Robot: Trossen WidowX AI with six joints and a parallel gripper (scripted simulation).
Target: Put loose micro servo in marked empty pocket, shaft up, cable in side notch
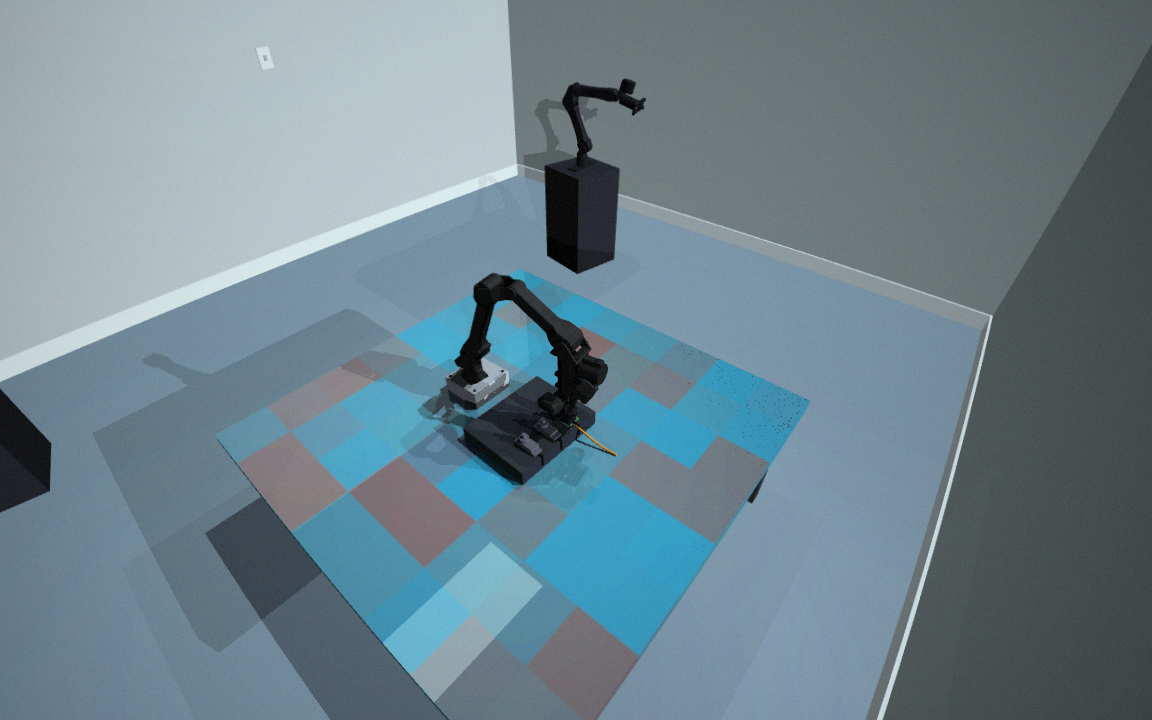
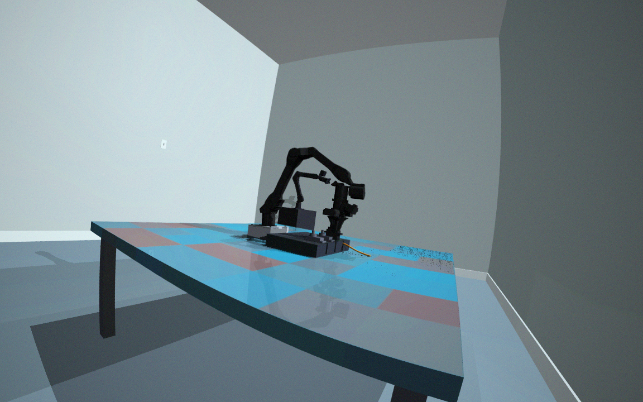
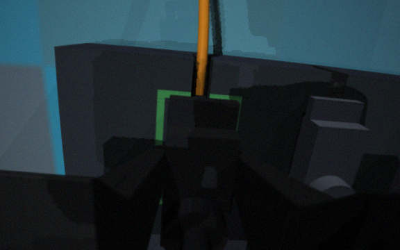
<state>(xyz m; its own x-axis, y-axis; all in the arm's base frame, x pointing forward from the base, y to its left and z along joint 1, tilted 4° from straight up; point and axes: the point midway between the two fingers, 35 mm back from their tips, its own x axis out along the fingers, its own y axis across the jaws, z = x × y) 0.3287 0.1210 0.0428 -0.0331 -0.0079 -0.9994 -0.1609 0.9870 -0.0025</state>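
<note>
My gripper (image 1: 567,418) (image 2: 334,235) (image 3: 198,157) points down at the deck and is shut on the dark micro servo (image 3: 182,118). The servo is within the green outline (image 3: 160,118) of the marked pocket, low at the deck (image 1: 492,447) (image 2: 288,243) (image 3: 127,87). Its orange cable (image 1: 595,440) (image 2: 356,248) (image 3: 203,35) runs from its end along the side notch and out past the deck's edge. The fingers and shadow hide the near ear and most of the pocket. I cannot tell whether both ears lie flat, nor see the shaft clearly.
Two other servos stand on the deck beside the pocket, the nearer one (image 1: 547,428) (image 3: 332,146) close to my right finger in the wrist view. The arm's pale base (image 1: 479,386) (image 2: 259,230) is behind the deck on the patchwork table (image 1: 598,555) (image 2: 244,280).
</note>
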